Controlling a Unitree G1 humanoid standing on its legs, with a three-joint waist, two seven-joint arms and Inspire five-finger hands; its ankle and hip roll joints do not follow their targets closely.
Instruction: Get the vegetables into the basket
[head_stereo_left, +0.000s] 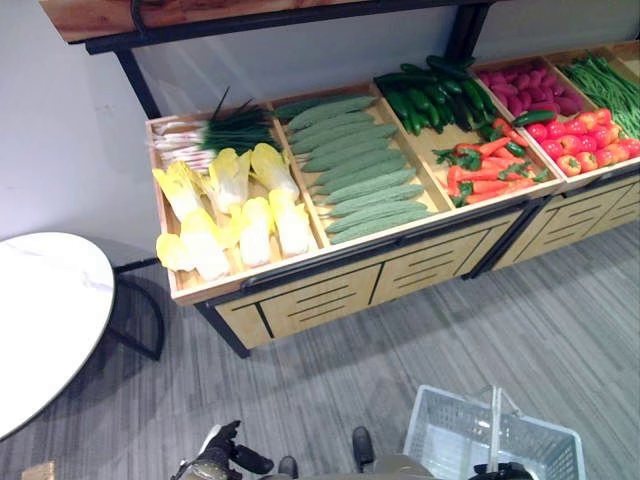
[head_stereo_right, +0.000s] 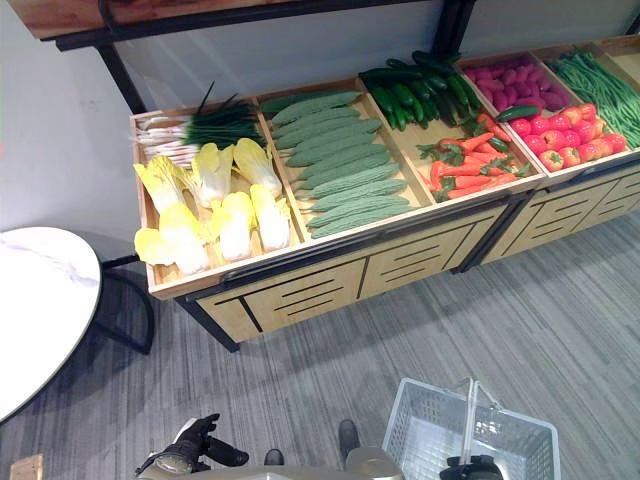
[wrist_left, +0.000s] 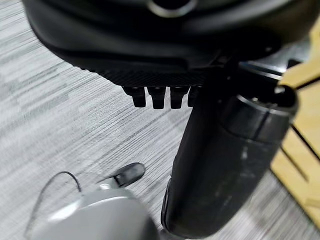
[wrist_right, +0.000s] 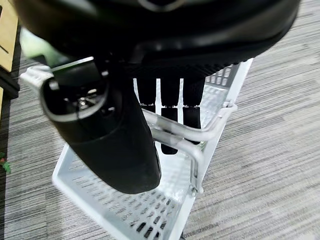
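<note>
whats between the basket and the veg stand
Just bare grey floor, seen in both eye views. The white basket, its handle held in the right hand, sits low, short of the stand.

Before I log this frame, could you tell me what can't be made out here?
- Basket: its near part is cut off by the bottom edge in both eye views.
- Left robot hand: only short finger stubs show past its bulk, though it is open.
- Green beans: cut by the right edge.
</note>
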